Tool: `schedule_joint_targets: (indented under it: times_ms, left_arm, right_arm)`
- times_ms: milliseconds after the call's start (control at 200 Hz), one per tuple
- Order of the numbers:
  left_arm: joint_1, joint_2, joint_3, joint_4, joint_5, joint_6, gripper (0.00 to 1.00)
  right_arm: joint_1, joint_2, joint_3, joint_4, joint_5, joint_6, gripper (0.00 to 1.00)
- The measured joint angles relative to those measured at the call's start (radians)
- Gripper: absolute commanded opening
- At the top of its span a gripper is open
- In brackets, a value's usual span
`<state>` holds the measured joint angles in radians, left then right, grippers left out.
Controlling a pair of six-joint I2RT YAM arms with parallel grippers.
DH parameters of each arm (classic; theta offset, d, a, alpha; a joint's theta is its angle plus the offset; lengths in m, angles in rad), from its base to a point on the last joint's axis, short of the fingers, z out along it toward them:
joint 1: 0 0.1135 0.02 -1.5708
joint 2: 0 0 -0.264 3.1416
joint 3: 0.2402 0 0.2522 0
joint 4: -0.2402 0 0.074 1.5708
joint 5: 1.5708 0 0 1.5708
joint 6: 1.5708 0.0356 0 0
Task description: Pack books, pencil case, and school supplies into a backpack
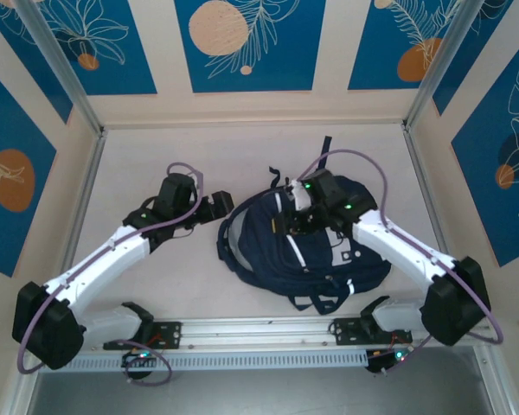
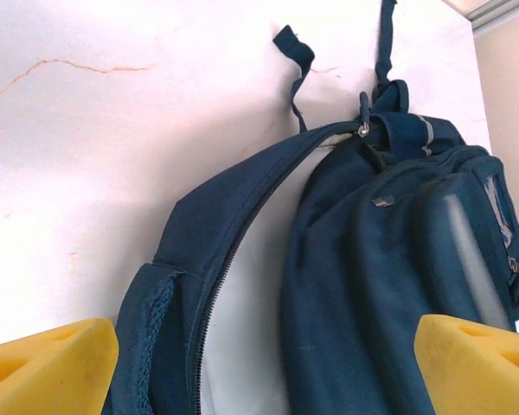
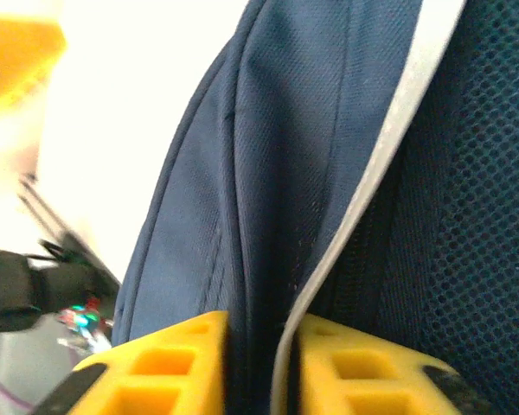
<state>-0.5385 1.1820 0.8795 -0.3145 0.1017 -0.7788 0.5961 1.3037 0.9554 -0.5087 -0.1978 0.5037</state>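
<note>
Since the inside of it is mostly hidden, backpack (image 1: 307, 255): it lies flat on the table (image 1: 156, 156), a little right of the middle, between the 2 arms.
Books and supplies: I judge that they are already inside. The backpack is the 1 task thing lying on the table, and I cannot look into it.
Zipper (image 2: 233, 259): the main zipper stands open along the left edge, and pale grey lining (image 2: 242, 346) shows in the gap.
Done: by my judgement the packing itself is finished or almost finished.
Left to do: perhaps to let the fabric go and to draw the arms away. To close the zipper is not asked by the task.
Left claw (image 2: 259, 363): it is released. The 2 yellow fingers stand wide apart with nothing between them. It hangs just beside the left edge of the backpack, looks at the open zipper, and touches nothing that I can see.
Right claw (image 3: 264, 354): it is over the middle of the backpack and nearly closed. Its fingers (image 3: 156, 372) stand close on the 2 sides of a fold of navy fabric and a pale stripe (image 3: 389, 147), so it grasps the backpack there. How firmly it pinches, I cannot tell.
</note>
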Motion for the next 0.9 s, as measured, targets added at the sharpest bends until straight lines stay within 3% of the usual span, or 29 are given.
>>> schedule_joint_targets:
  times_ms: [125,195,330,405,490,715,900]
  left_arm:
    - [0.000,0.076,0.003,0.003,0.005,0.001,0.90]
    - [-0.001,0.139,0.018,0.002,0.019,0.005,0.90]
    - [-0.021,0.262,0.072,0.000,0.029,0.024,0.90]
    - [-0.040,0.316,0.101,0.000,0.028,0.031,0.88]
    - [-0.064,0.367,0.127,-0.001,0.028,0.042,0.84]
    - [-0.079,0.446,0.154,0.001,0.019,0.081,0.56]
    - [-0.081,0.455,0.121,0.062,0.046,0.082,0.21]
  right_arm:
    - [0.085,0.053,0.011,-0.039,0.120,-0.009,0.56]
    - [0.107,0.032,0.015,-0.060,0.182,-0.013,0.58]
    - [0.099,-0.117,0.015,-0.132,0.350,0.057,0.32]
    - [0.082,-0.207,0.015,-0.200,0.456,0.166,0.14]
    - [0.072,-0.247,0.015,-0.325,0.557,0.327,0.01]
    - [0.075,-0.254,-0.121,-0.679,0.681,0.733,0.00]
    - [-0.020,-0.279,-0.209,-0.706,0.690,0.783,0.01]
